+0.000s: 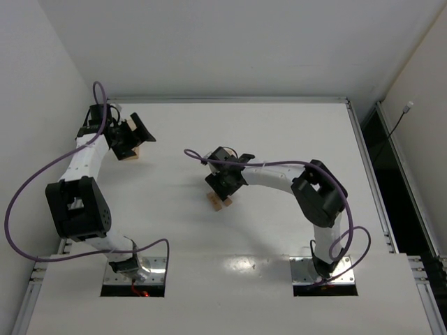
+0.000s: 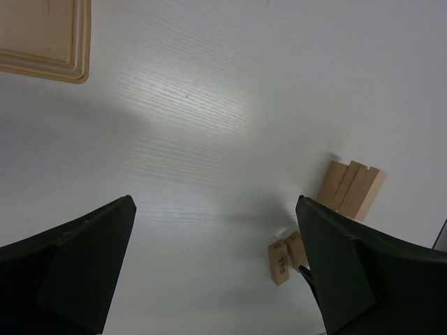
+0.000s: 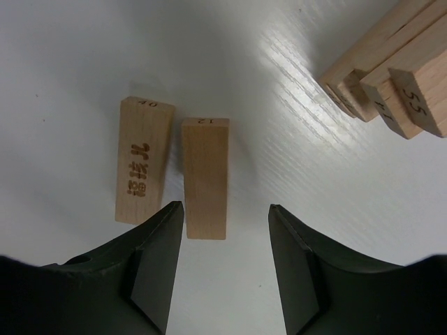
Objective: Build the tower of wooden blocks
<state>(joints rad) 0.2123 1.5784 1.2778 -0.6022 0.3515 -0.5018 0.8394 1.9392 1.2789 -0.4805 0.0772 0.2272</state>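
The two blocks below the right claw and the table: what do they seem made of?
Blocks: probably bare light wood, matte; faint grain and dark stamped markings. Table: perhaps white laminate, slightly glossy; fine streaks and a glare patch.

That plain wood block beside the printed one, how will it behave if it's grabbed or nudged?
The plain block looks like solid, square-edged wood: probably stiff and light. Lying flat on the table, it should slide, not roll or tip. A sideways nudge would likely bump the printed block close beside it.
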